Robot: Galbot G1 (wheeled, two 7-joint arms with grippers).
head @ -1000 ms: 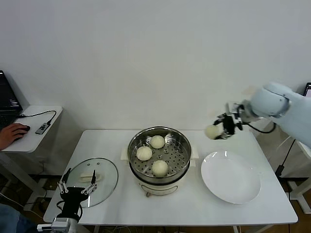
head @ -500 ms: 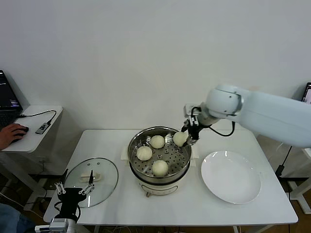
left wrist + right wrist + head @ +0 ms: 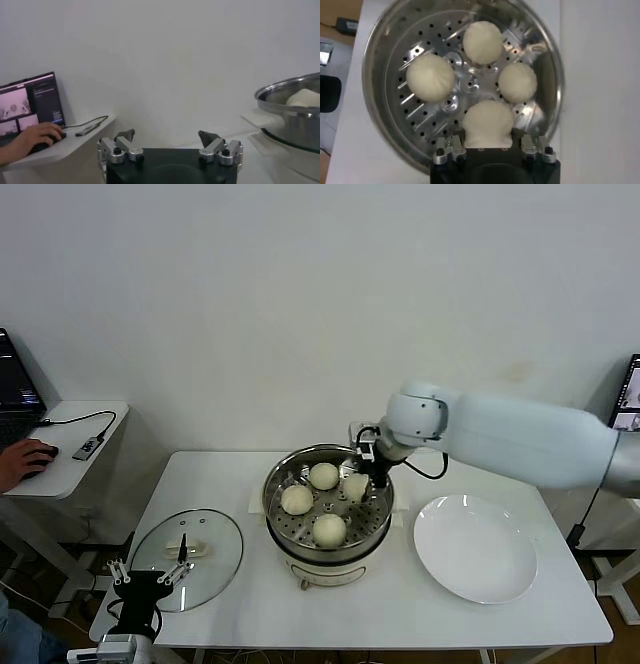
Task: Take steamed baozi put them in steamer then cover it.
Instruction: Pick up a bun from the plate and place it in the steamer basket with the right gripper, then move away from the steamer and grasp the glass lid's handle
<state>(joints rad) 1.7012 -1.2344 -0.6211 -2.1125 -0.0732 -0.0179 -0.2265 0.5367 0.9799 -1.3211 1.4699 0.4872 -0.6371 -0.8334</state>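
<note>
Lowered from the rim, the right gripper (image 3: 488, 145) now pinches the fourth baozi (image 3: 488, 123) just above the steamer (image 3: 372, 514) tray, beside three others. Left gripper (image 3: 168, 148) hangs spread above the white table (image 3: 400, 604), near the glass lid (image 3: 215, 559), facing a white wall.

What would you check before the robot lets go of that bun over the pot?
1. Right hand shut on the fourth baozi: ok.
2. Bun is over the steamer tray, inside the rim: ok.
3. Free spot under it, apart from the three baozi already in: ok.
4. Bun resting on the tray: cannot tell.
5. Glass lid within reach on the table for covering afterwards: ok.
6. Left hand open, parked beside the lid, out of the way: ok.
</note>
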